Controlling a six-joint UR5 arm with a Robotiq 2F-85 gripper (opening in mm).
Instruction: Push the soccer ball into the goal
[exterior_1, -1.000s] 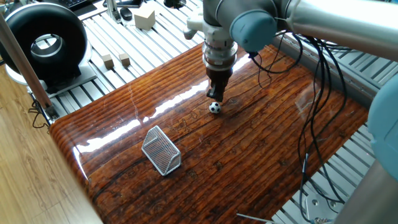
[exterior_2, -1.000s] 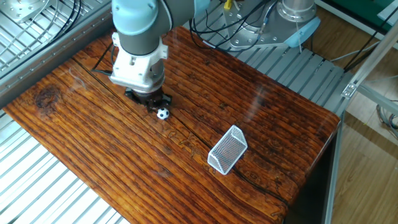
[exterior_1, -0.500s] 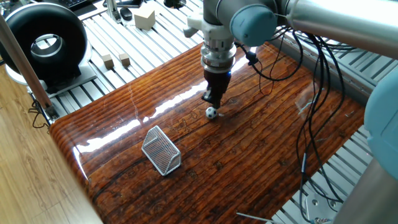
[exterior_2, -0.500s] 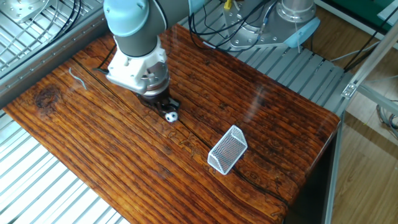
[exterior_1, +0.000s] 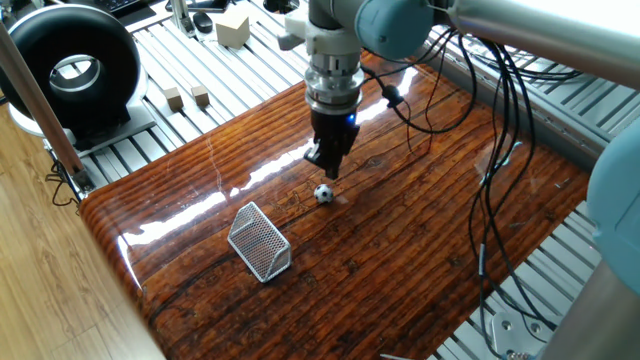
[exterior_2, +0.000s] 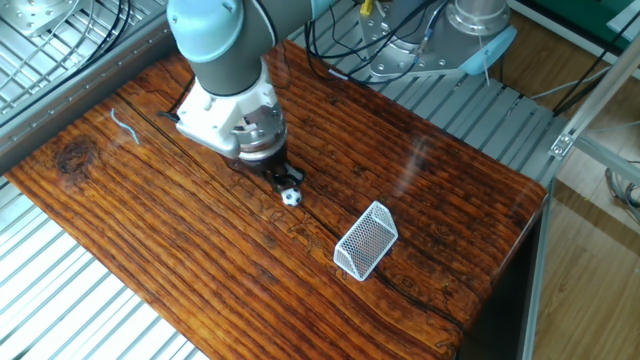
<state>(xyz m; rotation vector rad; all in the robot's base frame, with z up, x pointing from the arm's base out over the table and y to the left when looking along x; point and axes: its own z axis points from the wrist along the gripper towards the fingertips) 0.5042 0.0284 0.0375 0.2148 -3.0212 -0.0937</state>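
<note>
The soccer ball (exterior_1: 324, 194) is a tiny white ball with black patches on the wooden tabletop; it also shows in the other fixed view (exterior_2: 291, 198). My gripper (exterior_1: 328, 166) is shut and empty, its tip low over the table, right behind the ball and touching or nearly touching it; it also shows in the other fixed view (exterior_2: 281, 180). The goal (exterior_1: 259, 241), a small silver wire-mesh wedge, sits on the table a short way past the ball, also visible in the other fixed view (exterior_2: 365, 240).
A big black ring-shaped device (exterior_1: 72, 68) stands beyond the table's corner. Small wooden cubes (exterior_1: 187, 97) and a larger block (exterior_1: 232, 28) lie on the slatted metal surface. Black cables (exterior_1: 500, 150) hang over the table's right side.
My gripper has moved toward the goal, and the ball has rolled ahead of it, closer to the goal. The goal has not moved.
</note>
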